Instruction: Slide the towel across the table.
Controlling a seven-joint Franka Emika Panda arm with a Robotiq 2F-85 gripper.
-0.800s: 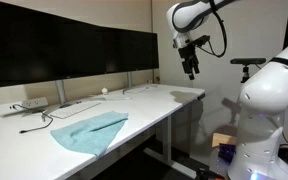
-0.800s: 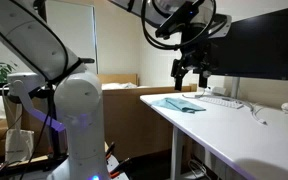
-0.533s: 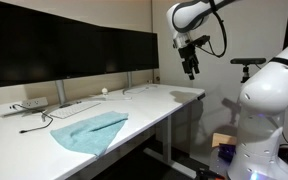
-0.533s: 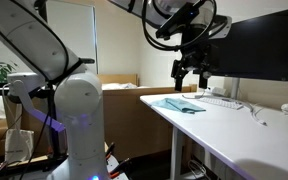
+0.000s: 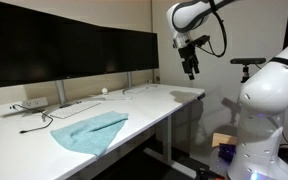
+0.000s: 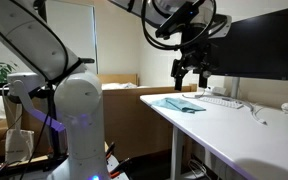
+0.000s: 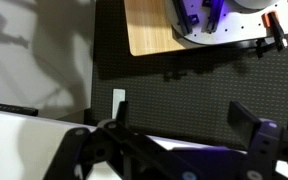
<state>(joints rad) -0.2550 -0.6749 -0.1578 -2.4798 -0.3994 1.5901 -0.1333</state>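
White table (image 5: 156,99) holds the towel (image 5: 89,130). The gripper (image 5: 190,68), spread wide, hangs far from it; reaching down probably comes next.

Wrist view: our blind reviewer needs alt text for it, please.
The open pincer hangs empty above a dark dotted surface. The white table shows at lower left, and a wooden board lies at the top.

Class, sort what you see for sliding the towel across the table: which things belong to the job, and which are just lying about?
Belong to the job:
soft light teal-blue towel
long white table
robot's open black gripper

Just lying about:
wide black monitors
white power strip
small white round object
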